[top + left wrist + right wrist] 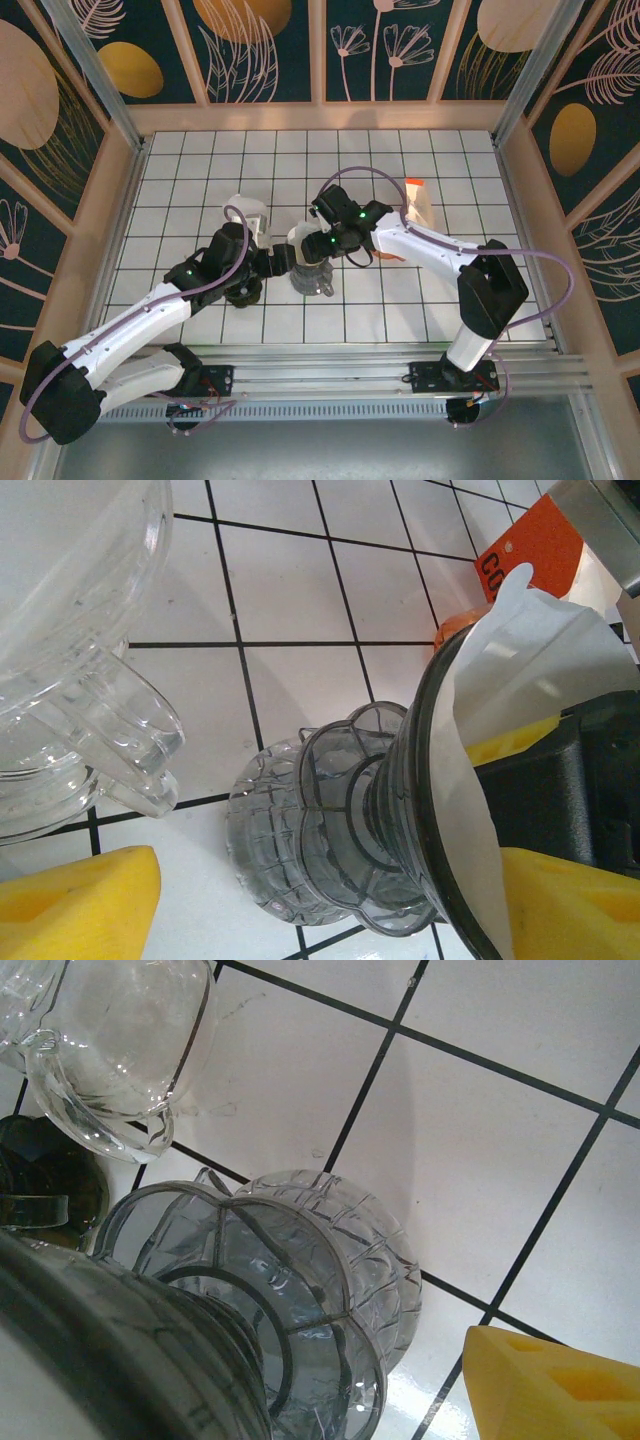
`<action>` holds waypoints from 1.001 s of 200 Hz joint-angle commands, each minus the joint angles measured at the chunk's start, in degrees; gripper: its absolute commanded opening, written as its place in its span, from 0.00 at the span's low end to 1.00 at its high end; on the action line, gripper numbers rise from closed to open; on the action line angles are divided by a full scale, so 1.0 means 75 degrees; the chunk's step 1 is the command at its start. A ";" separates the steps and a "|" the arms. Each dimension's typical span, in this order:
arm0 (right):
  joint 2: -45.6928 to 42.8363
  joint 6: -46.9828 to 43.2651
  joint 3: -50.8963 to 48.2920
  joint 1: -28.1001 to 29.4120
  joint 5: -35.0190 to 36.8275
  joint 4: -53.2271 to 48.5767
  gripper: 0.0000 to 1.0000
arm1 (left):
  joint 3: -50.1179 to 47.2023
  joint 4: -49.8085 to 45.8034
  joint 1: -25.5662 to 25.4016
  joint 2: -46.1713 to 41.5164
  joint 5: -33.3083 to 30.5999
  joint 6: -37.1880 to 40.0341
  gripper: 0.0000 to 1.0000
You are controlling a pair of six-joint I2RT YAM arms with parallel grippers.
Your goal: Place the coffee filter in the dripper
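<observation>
Scalloped grey dripper, white paper filter

a clear glass jug sits on the white gridded bench; an orange-labelled packet lies farther right.

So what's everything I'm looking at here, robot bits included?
Table: one, white tiles with black lines, under everything.
Ribbed glass: one, clear, mid-table.
Dripper: one, smoky grey, on the ribbed glass.
Paper filter: one, white, sticking out of the dripper's mouth.
Glass jug: one, clear, handled, beside the dripper.
Packet: one, orange and white, far right of the dripper.
Dark round thing: one, greenish-black, near the jug; can't tell what.
Left gripper: one, black, yellow fingers apart, left of the dripper.
Right gripper: one, black, yellow fingers, at the filter; grip unclear.
</observation>
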 commanded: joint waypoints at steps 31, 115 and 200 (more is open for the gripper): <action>-0.0228 -0.0110 0.0200 0.0111 0.0301 0.0252 0.72 | -0.0121 0.0031 -0.0040 -0.0001 -0.0015 0.0066 0.85; -0.0672 -0.0001 0.0272 0.0090 0.0421 0.0297 0.72 | -0.0117 -0.0017 -0.0039 0.0033 -0.0044 0.0049 0.84; -0.1354 0.0075 0.0630 0.0015 0.0716 0.0194 0.73 | -0.0102 -0.0058 -0.0043 0.0032 -0.0110 0.0025 0.84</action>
